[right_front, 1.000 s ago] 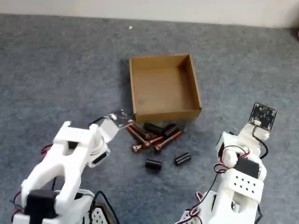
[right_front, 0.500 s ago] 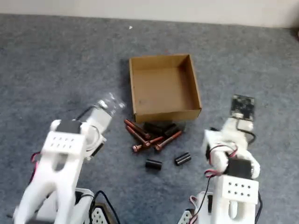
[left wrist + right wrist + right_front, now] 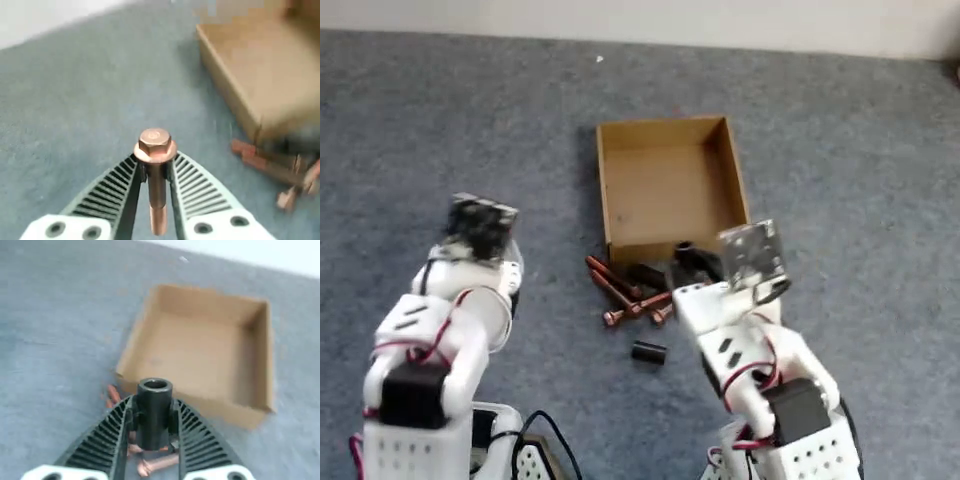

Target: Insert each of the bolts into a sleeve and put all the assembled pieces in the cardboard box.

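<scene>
My left gripper (image 3: 156,161) is shut on a copper bolt (image 3: 156,175), which stands head up between the fingers above the carpet, left of the cardboard box (image 3: 260,65). My right gripper (image 3: 155,407) is shut on a black sleeve (image 3: 155,412), held upright with its bore open at the top, just in front of the empty cardboard box (image 3: 200,345). In the high view this sleeve (image 3: 685,250) sits at the box's (image 3: 670,185) near wall. Several loose bolts (image 3: 620,290) lie in a pile on the carpet, with black sleeves (image 3: 648,352) beside them.
Grey carpet covers the whole floor. The left arm (image 3: 440,330) stands left of the pile, and the right arm (image 3: 750,350) rises over the pile's right side and hides part of it. A pale wall runs along the far edge.
The left arm pulled back from the pile and swung left, tilting its wrist up. The right arm swung left from the far right to the pile, now holding a sleeve by the box.
</scene>
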